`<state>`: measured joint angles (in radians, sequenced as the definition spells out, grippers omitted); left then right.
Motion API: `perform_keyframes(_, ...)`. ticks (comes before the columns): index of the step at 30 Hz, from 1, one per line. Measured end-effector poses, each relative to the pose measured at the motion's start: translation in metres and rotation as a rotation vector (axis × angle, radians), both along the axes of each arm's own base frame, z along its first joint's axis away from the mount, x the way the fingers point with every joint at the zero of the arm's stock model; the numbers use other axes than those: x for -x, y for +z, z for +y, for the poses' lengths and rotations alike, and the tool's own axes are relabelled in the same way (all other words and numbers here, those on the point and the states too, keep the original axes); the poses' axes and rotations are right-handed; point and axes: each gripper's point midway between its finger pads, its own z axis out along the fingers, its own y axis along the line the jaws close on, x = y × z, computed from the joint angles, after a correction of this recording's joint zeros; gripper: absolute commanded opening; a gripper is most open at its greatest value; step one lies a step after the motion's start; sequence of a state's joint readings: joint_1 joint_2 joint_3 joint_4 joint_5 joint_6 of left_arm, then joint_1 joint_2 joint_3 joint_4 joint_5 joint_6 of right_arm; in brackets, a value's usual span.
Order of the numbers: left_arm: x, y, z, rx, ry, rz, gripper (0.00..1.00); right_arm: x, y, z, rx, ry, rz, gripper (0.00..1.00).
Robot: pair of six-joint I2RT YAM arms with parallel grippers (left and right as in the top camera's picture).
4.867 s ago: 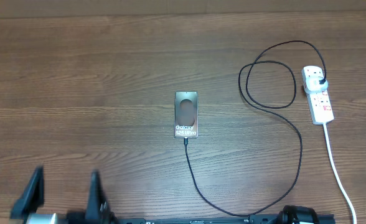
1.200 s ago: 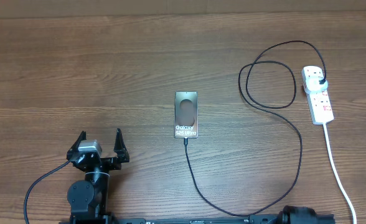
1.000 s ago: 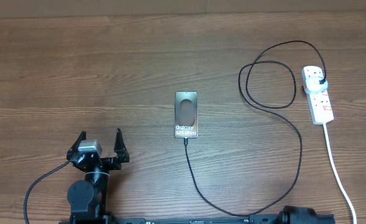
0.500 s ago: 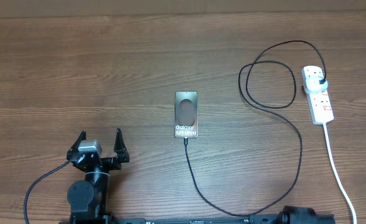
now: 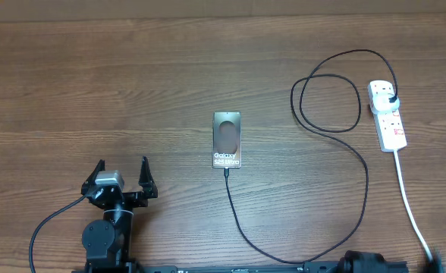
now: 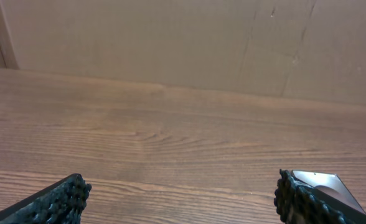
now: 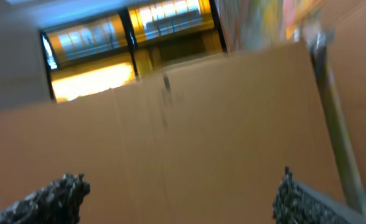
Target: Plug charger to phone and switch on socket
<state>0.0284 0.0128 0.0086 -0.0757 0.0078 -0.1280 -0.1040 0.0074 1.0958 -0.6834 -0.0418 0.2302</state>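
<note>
The grey-brown phone (image 5: pixel 227 139) lies flat at the table's middle, lettering toward me, and its corner (image 6: pixel 325 183) shows in the left wrist view. The thin black charger (image 5: pixel 365 184) runs from the phone's near edge, sweeps right, loops, and ends in a white plug (image 5: pixel 391 99) seated in the white socket (image 5: pixel 390 123). I cannot tell whether the tip is seated in the phone. My left gripper (image 5: pixel 121 165) (image 6: pixel 180 200) stands open and empty, left of and nearer than the phone. My right gripper (image 7: pixel 180 196) is open, facing a cardboard wall.
The socket's white cord (image 5: pixel 409 206) trails to the near right edge, where a dark tip of the right arm (image 5: pixel 433 261) shows. A cardboard wall (image 6: pixel 170 43) stands behind the table. Bare wooden tabletop (image 5: pixel 94 83) surrounds the phone.
The left gripper came down earlier and has since held still. The right arm's dark tip has appeared at the bottom right corner. Phone, cable and socket have not moved.
</note>
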Motion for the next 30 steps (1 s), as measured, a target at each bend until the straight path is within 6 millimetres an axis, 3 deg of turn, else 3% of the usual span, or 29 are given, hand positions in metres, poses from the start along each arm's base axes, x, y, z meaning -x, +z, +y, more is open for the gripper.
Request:
perform_keyframes(4, 0.000, 0.000, 0.000, 0.000, 0.000, 0.001, 1.00, -0.081, -0.055, -0.005, -0.010, 0.019, 0.123, 1.00)
perform_keyframes(8, 0.000, 0.000, 0.000, 0.000, 0.000, 0.000, 1.00, -0.134, -0.111, -0.008, -0.016, 0.032, 0.210, 1.00)
perform_keyframes(12, 0.000, 0.000, 0.000, 0.000, -0.001, 0.001, 1.00, -0.167, -0.166, -0.012, -0.026, 0.034, 0.297, 1.00)
perform_keyframes(17, 0.000, 0.000, -0.001, 0.000, -0.003, 0.001, 1.00, -0.189, -0.214, -0.013, -0.031, 0.037, 0.348, 1.00)
perform_keyframes(24, 0.000, 0.000, 0.000, 0.000, -0.003, 0.001, 1.00, -0.201, -0.240, -0.015, -0.028, 0.037, 0.330, 1.00)
perform_keyframes(30, 0.000, 0.000, -0.001, 0.000, -0.003, 0.001, 1.00, -0.208, -0.275, -0.011, -0.031, 0.060, 0.400, 1.00)
